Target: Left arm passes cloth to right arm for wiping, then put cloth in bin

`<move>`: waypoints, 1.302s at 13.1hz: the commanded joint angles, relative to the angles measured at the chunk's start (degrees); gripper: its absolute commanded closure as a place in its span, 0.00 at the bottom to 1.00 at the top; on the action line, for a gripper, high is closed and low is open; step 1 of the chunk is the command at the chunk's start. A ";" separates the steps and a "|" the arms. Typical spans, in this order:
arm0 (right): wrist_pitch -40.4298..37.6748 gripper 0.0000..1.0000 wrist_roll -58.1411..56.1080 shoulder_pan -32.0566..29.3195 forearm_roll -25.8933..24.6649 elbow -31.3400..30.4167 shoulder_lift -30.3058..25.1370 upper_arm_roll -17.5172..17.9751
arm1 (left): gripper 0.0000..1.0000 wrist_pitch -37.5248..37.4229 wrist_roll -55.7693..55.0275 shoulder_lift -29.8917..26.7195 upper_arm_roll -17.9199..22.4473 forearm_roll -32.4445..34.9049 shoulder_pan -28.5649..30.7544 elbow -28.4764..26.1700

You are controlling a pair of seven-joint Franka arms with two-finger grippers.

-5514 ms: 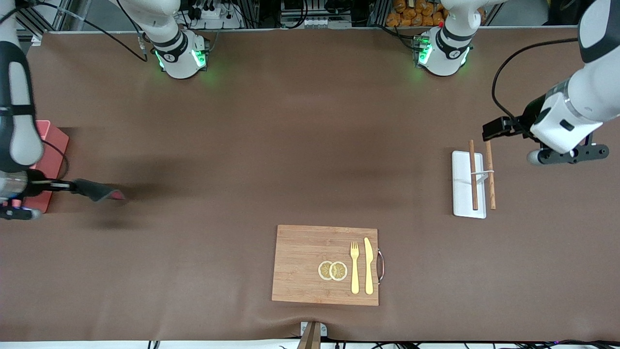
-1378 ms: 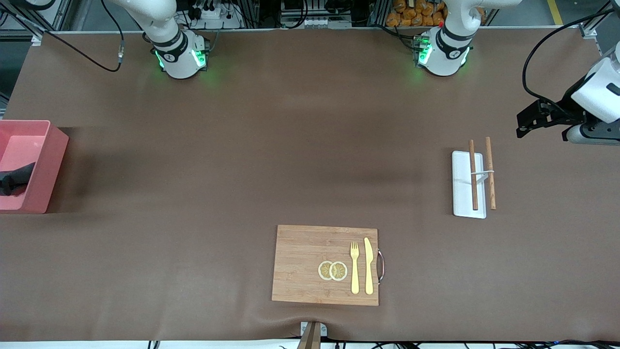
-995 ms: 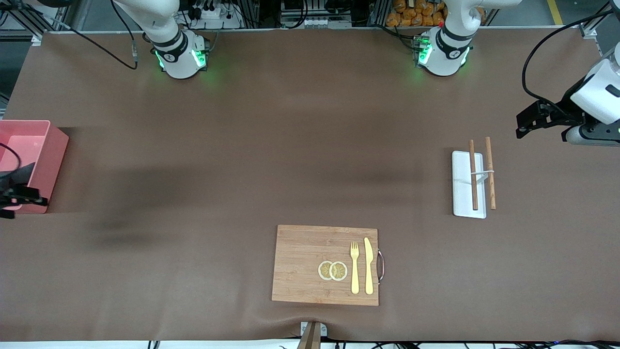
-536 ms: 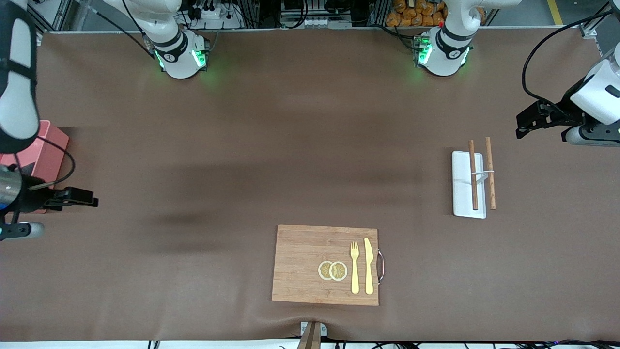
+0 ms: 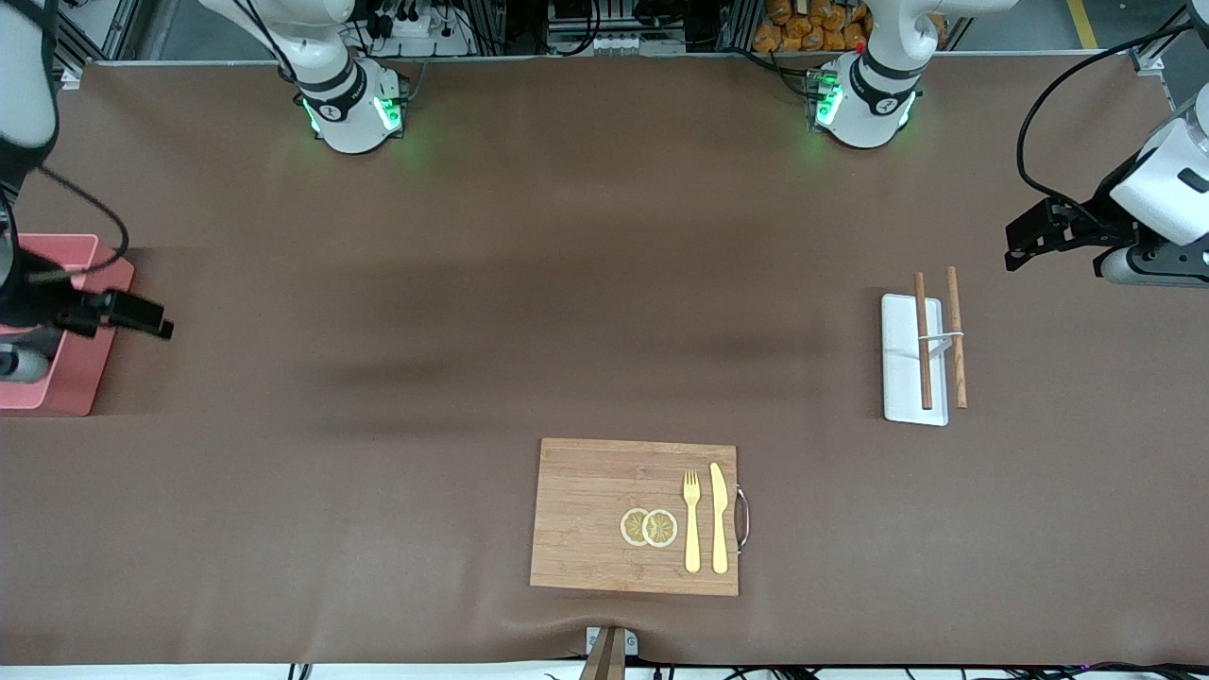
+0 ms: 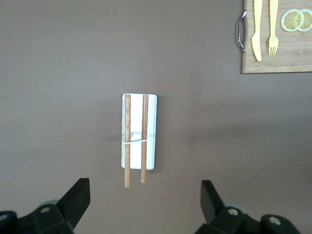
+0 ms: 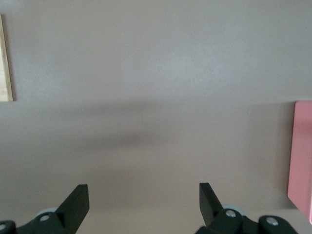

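Front view, scanned from the right arm's end of the desk [image 5: 378, 378]: the pink bin [image 5: 57, 387] sat at the desk edge, its interior mostly screened by the right arm [image 5: 24, 85]. The cloth could not be seen in any view; whether it lay in the bin could not be told. The right end effector [image 5: 142, 314] hung over the bare desk just beside the bin's wall, pointing almost straight down, forearm dropping in from the top corner of the frame.

Wooden cutting board [image 5: 635, 517] sat nearest the camera, carrying two lemon slices [image 5: 649, 527], a yellow fork [image 5: 691, 521] and a yellow knife [image 5: 719, 518]. White chopstick rack [image 5: 912, 359] with two chopsticks [image 5: 923, 340] lay toward the left arm's end.

The left end effector [image 5: 1025, 244] waited in the air near the desk's end, wrist bent, cable looping above.

Right wrist view added: fingers [image 7: 78, 202] spread wide, nothing between them; only a strip of the bin's wall [image 7: 302, 151] and an edge of the board [image 7: 5, 58] showed.

Left wrist view added: fingers [image 6: 78, 200] likewise released and empty, rack [image 6: 138, 131] directly below, board corner [image 6: 278, 53] further off.
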 commanded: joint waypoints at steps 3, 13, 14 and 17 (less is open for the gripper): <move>0.37 0.00 -6.80 2.59 -0.35 -2.09 -4.04 -4.27 | 0.00 0.38 -0.67 -0.17 -0.12 1.13 -0.08 -0.07; 1.41 0.00 -1.25 7.87 0.18 -3.39 -5.70 -8.66 | 0.00 0.47 -0.58 -0.17 -0.12 1.30 0.01 -0.16; 1.68 0.00 -1.25 7.87 0.18 -3.93 -6.23 -8.66 | 0.00 0.47 -0.58 -0.17 -0.12 1.30 0.01 -0.16; 2.56 0.00 -1.25 8.05 0.09 -3.50 -6.24 -8.40 | 0.00 0.47 -0.58 -0.08 -0.12 1.30 0.10 -0.16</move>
